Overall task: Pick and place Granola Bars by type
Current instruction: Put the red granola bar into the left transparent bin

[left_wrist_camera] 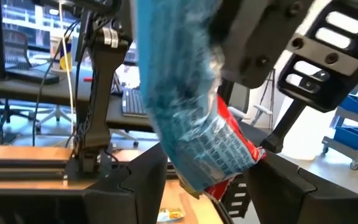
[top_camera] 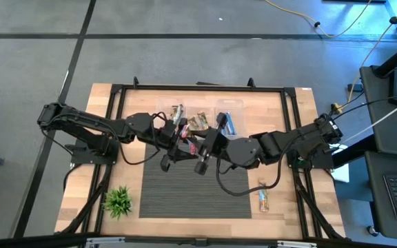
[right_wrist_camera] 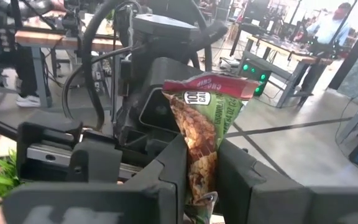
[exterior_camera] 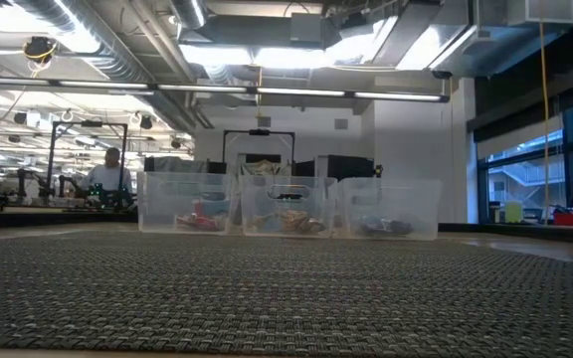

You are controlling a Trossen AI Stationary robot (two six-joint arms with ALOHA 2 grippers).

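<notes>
A red-and-multicoloured granola bar (right_wrist_camera: 207, 118) is in my right gripper (right_wrist_camera: 202, 180), which is shut on it above the middle of the table (top_camera: 205, 146). My left gripper (left_wrist_camera: 213, 177) is open and faces it from the table's left (top_camera: 178, 141). The bar's free red end (left_wrist_camera: 241, 149) reaches in between the left fingers; I see no touch there. Other bars lie in three clear bins at the far side: red ones (exterior_camera: 202, 219), tan-gold ones (exterior_camera: 286, 221), blue ones (exterior_camera: 381, 227). One bar (top_camera: 262, 200) lies flat on the wood at the right. My right gripper pinches the bar's lower end (right_wrist_camera: 202, 167) between its two fingers, which lie along the bar. The rest of the bar sticks out past the fingertips toward the left gripper, with its red crimped end (right_wrist_camera: 210, 82) free. The bar is lifted clear of the mat.
The three bins (top_camera: 200, 118) stand in a row at the table's far side, just beyond both grippers. A dark ribbed mat (top_camera: 191, 196) covers the table's middle. A small green plant (top_camera: 118, 201) stands at the near left. People show in the room behind.
</notes>
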